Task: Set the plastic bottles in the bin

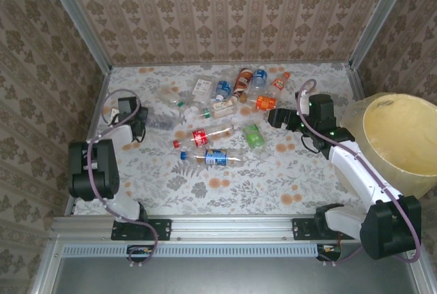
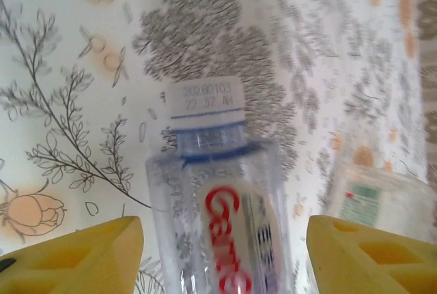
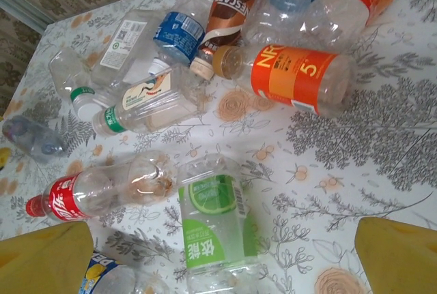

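- top external view: the big round pale-yellow plastic bin [image 1: 403, 140] stands at the right edge of the flowery table [image 1: 273, 185]. i see no bottle in the part of it that shows.
- the small clear plastic bottles [image 1: 232, 96] all lie on the table. most are in a heap at the far middle, well apart from the bin.
- the left pincer [image 2: 225, 253] has its yellow fingers [image 2: 89, 256] on both sides of a clear bottle with a white cap and red letters [image 2: 218, 192]. they are very near its sides, but i cannot tell if they squeeze it.
- the right pincer [image 3: 222, 256] is wide open with nothing in it. it hangs over a clear bottle with a green label [image 3: 215, 222], near an orange-label one [image 3: 293, 79].
- i think the job has hardly begun. about a dozen bottles are left to carry over, and the white-cap one looks like the first to go.
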Controlling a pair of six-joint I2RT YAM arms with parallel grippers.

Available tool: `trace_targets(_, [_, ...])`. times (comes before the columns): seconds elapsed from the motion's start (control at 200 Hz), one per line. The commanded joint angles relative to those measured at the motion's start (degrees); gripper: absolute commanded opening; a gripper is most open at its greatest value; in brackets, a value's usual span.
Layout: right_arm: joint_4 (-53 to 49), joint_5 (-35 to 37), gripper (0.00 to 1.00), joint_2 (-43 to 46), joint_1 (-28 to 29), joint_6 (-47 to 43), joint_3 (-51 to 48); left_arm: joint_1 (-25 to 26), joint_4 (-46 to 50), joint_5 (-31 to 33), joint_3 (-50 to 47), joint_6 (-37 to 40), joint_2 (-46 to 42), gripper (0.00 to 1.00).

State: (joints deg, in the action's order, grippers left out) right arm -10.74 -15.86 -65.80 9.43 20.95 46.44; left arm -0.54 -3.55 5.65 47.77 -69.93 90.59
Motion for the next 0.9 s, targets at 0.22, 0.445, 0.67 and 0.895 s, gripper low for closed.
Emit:
trace_targets(0.22, [12.01, -0.55, 1.00, 1.91, 5.52, 6.64, -4.07, 7.97, 4.02, -10.71, 4.42, 29.87, -18.11, 0.65])
trace_targets(0.445, [21.27, -6.93, 1.00, -1.05, 7.68, 10.48, -3.98, 19.72, 0.14, -23.69, 9.95, 35.39, -16.06, 0.65])
trace_targets(0.67, [29.89, -14.96, 1.00, -1.96, 10.66, 10.60, -4.59, 29.57, -8.70, -35.16, 16.62, 33.63, -6.62, 0.64])
trace_targets(0.895, [27.96, -11.00, 1.00, -1.61, 11.23, 9.71, -4.91, 29.60, 4.87, -15.73, 19.97, 30.72, -3.97, 0.79])
